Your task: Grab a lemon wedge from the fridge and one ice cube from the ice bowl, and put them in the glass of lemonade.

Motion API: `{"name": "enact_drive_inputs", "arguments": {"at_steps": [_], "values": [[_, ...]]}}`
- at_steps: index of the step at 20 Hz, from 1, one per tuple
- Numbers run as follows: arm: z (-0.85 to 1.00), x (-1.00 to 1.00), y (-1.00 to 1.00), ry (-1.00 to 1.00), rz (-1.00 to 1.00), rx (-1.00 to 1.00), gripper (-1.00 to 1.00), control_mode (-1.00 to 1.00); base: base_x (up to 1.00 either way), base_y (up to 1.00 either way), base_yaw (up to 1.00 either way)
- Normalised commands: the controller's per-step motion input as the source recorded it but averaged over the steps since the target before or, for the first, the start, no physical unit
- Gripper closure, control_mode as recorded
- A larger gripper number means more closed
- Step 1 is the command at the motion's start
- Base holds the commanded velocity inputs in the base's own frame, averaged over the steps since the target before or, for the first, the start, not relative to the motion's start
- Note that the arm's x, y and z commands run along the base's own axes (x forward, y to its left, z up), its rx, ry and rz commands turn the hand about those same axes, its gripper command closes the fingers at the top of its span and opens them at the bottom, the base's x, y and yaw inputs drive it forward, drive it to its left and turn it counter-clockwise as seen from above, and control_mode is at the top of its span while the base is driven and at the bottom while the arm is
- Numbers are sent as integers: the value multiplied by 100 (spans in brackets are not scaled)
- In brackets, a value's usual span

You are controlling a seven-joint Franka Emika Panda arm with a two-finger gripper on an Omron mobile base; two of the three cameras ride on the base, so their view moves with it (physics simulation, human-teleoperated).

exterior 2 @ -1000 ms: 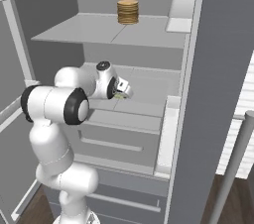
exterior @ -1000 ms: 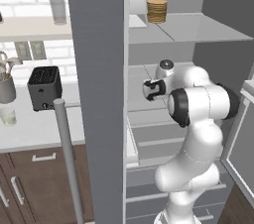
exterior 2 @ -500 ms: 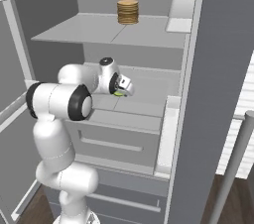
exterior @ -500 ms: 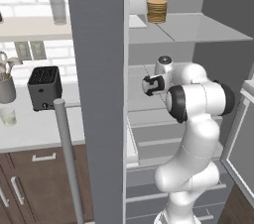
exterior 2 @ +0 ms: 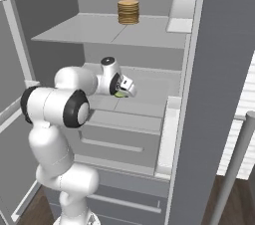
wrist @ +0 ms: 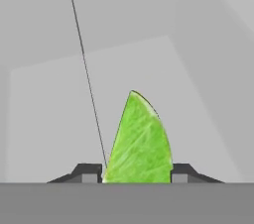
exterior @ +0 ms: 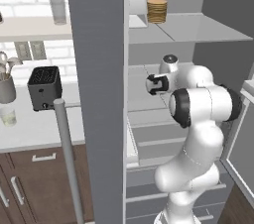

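The fridge stands open, and my arm reaches onto its middle shelf. A green lemon wedge stands upright between my fingertips, its sides touching both. My gripper is shut on it, just above the shelf. From the right base view the gripper points right, with the lemon wedge a small green patch under it. Seen from the left, the gripper is to the right of the door edge. The glass of lemonade sits far left on the counter. The ice bowl and ice cube are out of view.
A stack of brown round cookies sits on the upper fridge shelf. The open door's handle juts out at left. A black toaster, a grey utensil cup and a tumbler are by the counter. Fridge drawers lie below.
The fingers have closed in from wide open until they touch the lemon wedge. The hand has risen slightly from the shelf.
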Motion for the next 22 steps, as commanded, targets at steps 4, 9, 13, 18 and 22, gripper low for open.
{"name": "enact_drive_inputs", "arguments": {"at_steps": [4, 9, 13, 18, 22], "values": [[15, -100, -44, -10, 8, 5, 100, -100, 0, 0, 0], [16, -100, -9, -5, 26, 0, 100, -100, 0, 0, 0], [59, -100, 0, -18, 27, -1, 100, -100, 0, 0, 0], [71, -100, 0, -9, 23, 0, 100, -100, 0, 0, 0], [93, -87, 1, -1, 16, -3, 100, -100, 0, 0, 0]]}}
